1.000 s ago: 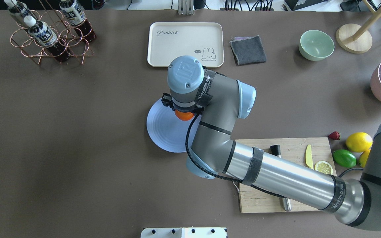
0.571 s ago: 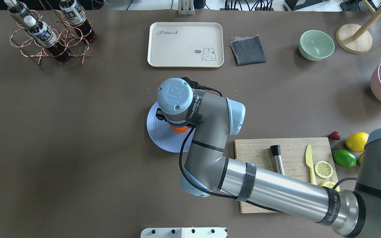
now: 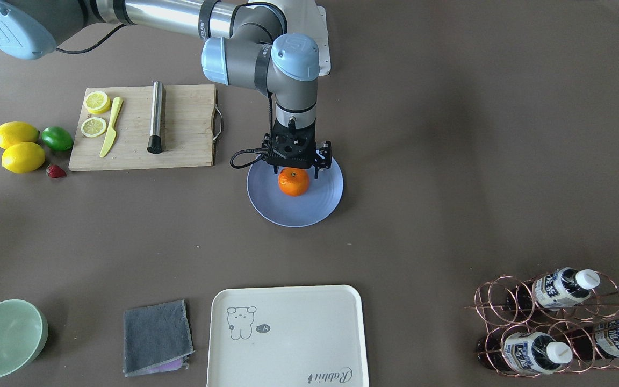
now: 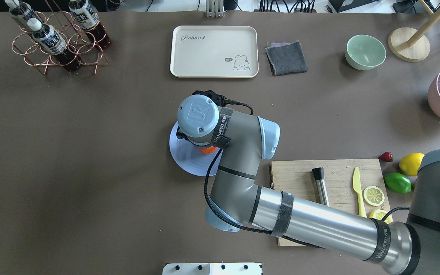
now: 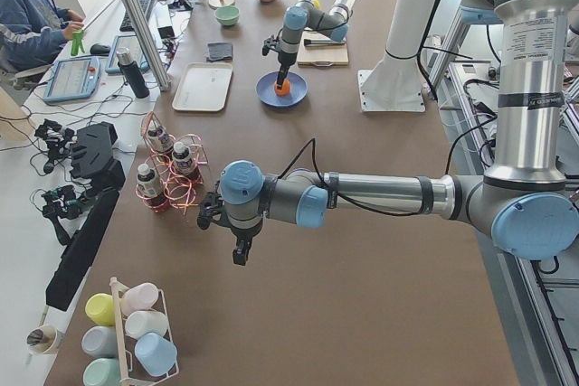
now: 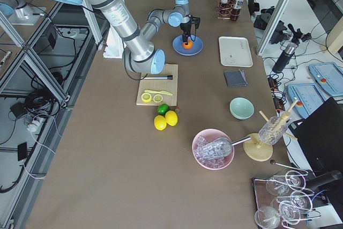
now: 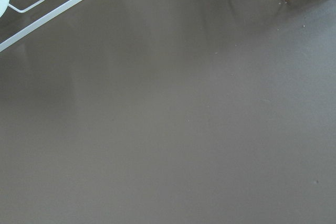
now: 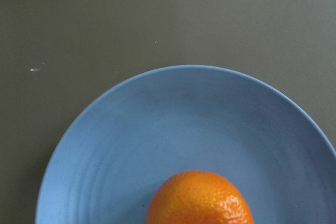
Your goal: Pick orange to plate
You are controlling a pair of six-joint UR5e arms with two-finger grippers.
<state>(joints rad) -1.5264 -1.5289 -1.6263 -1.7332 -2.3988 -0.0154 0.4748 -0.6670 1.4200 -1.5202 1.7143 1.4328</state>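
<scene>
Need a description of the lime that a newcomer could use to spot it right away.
Find the wooden cutting board; off its short end, opposite the metal handle, sits a small cluster of fruit. The lime lies right by the board's edge, beside two lemons and a strawberry. It is the only green fruit there; its neighbours are yellow or red.

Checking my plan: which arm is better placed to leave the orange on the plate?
Right. The right gripper straddles the orange over the plate; the left gripper hangs far away, beside the bottle rack.
</scene>
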